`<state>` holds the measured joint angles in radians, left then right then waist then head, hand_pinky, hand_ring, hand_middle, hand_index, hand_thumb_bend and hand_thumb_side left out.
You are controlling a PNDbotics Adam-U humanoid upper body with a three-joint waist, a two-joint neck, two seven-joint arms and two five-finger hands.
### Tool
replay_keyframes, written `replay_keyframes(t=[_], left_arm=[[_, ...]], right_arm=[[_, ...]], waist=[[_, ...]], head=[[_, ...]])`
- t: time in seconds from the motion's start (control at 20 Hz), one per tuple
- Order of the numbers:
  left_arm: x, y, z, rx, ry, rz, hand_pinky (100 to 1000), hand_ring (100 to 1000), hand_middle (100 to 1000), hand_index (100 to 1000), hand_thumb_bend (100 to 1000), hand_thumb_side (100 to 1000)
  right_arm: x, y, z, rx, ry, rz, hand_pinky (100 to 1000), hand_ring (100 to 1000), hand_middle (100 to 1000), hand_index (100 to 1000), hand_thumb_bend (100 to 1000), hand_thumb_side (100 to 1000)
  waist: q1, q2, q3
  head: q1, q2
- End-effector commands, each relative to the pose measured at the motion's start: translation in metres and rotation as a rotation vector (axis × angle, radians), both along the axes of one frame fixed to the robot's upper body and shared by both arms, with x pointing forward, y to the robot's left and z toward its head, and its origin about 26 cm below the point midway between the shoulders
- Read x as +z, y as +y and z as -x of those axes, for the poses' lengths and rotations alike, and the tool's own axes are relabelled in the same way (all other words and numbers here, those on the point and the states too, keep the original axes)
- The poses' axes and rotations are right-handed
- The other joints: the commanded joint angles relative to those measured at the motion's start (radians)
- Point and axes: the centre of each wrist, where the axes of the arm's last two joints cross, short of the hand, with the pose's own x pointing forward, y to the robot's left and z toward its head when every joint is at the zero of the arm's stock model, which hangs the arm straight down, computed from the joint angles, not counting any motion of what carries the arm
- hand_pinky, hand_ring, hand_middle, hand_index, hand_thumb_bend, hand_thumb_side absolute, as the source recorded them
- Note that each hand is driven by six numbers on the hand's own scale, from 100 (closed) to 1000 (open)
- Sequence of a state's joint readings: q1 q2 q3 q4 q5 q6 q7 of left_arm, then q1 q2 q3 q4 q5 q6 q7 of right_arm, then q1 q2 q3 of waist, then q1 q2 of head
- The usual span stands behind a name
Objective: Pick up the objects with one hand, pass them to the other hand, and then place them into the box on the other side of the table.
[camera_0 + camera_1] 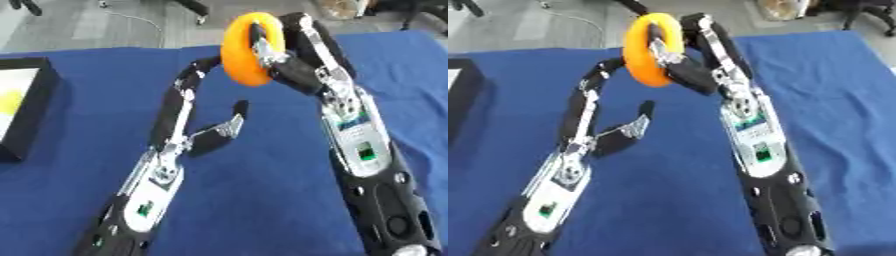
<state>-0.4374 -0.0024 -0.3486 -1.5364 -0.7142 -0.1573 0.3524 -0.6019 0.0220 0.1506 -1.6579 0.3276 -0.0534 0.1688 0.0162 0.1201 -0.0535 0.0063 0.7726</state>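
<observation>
An orange ball [248, 50] is held above the blue table, near the table's far middle. My right hand [293, 60] is shut on it, with the thumb on its near side and the fingers behind it. My left hand [188, 107] reaches up beside the ball from the left, open, its long fingers stretched so that the tips come close to the ball's lower left edge and its thumb [229, 125] spread out to the right. Whether those fingertips touch the ball I cannot tell.
A black box [24, 107] with a white and yellow inside stands at the table's left edge. The blue cloth [262, 200] covers the table. Grey floor and chair legs lie beyond the far edge.
</observation>
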Motion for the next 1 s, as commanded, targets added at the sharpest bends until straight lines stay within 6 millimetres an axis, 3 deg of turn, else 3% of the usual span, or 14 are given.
replay_keyframes(t=[0.05,0.55,1.0], left_arm=[[0.005,-0.004,0.001,-0.008,-0.018,0.023,882,877,792,902,281,351],[0.003,-0.005,0.001,-0.015,-0.002,0.052,883,877,791,901,273,382],[0.004,-0.006,0.002,-0.033,-0.015,0.038,887,882,802,911,321,377]], right_arm=[[0.004,0.004,0.002,0.023,-0.008,-0.004,551,434,280,262,100,467],[-0.012,0.004,-0.004,0.012,0.073,0.007,543,423,277,261,100,449],[-0.024,0.007,-0.009,0.008,0.136,0.022,537,417,275,260,100,436]], waist=[[-0.013,-0.01,0.002],[-0.013,-0.01,0.002],[-0.011,-0.008,-0.001]], head=[[-0.001,-0.003],[-0.018,-0.003],[-0.027,-0.003]])
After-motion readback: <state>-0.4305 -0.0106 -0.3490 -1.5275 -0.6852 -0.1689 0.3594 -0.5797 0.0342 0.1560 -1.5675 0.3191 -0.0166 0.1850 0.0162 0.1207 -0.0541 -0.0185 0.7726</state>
